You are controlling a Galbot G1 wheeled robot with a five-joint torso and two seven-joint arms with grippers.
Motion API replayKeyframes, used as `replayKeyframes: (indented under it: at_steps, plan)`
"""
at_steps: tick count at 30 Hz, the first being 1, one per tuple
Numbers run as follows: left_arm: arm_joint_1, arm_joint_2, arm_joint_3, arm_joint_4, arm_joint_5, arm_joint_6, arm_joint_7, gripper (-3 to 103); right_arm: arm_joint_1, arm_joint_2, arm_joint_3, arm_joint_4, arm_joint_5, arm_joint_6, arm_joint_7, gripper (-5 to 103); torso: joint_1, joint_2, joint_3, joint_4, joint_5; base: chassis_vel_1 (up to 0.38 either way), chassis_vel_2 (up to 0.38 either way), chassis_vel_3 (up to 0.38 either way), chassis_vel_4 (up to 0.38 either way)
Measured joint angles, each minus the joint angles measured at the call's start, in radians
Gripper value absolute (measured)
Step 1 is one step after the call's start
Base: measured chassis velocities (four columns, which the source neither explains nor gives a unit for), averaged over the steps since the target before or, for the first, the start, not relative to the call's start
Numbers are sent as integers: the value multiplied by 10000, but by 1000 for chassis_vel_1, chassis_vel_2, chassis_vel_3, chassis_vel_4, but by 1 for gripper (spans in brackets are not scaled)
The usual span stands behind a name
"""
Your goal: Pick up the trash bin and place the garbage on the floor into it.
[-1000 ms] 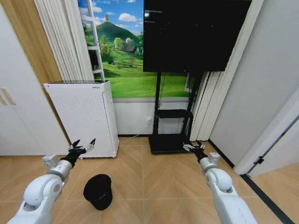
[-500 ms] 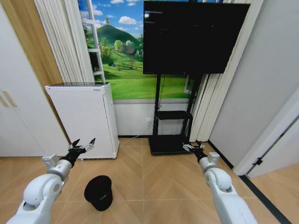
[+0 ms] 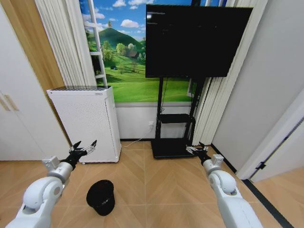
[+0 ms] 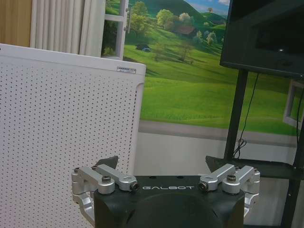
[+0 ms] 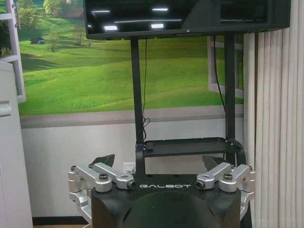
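Herringbone wood floor (image 3: 156, 185), meadow mural (image 3: 133, 71) on the back wall, black TV (image 3: 194, 40) on its stand, white perforated appliance (image 3: 85, 123) at left, bin (image 3: 100, 197) upright on the floor below the raised left hand (image 3: 83, 148), right hand (image 3: 195, 151) raised near the stand, both hands released.

A small round black mesh trash bin (image 3: 100, 196) sits matt on smooth, satin herringbone wood flooring (image 3: 156, 183) beside a perforated white appliance (image 3: 85, 121).
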Motion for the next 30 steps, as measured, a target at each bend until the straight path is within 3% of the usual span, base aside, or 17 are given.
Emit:
replayKeyframes:
  at_steps: [22, 30]
  plan:
    - [116, -45, -61, -132, -48, 5, -2, 100, -71, 63, 58, 145, -11, -49, 22, 100, 451, 1035, 583, 0, 0, 0, 0, 0, 0]
    - [155, -82, -69, -266, -133, 305, -126, 100, -129, 79, 100, 209, -20, -106, 37, 100, 625, 1426, 800, 0, 0, 0, 0, 0, 0]
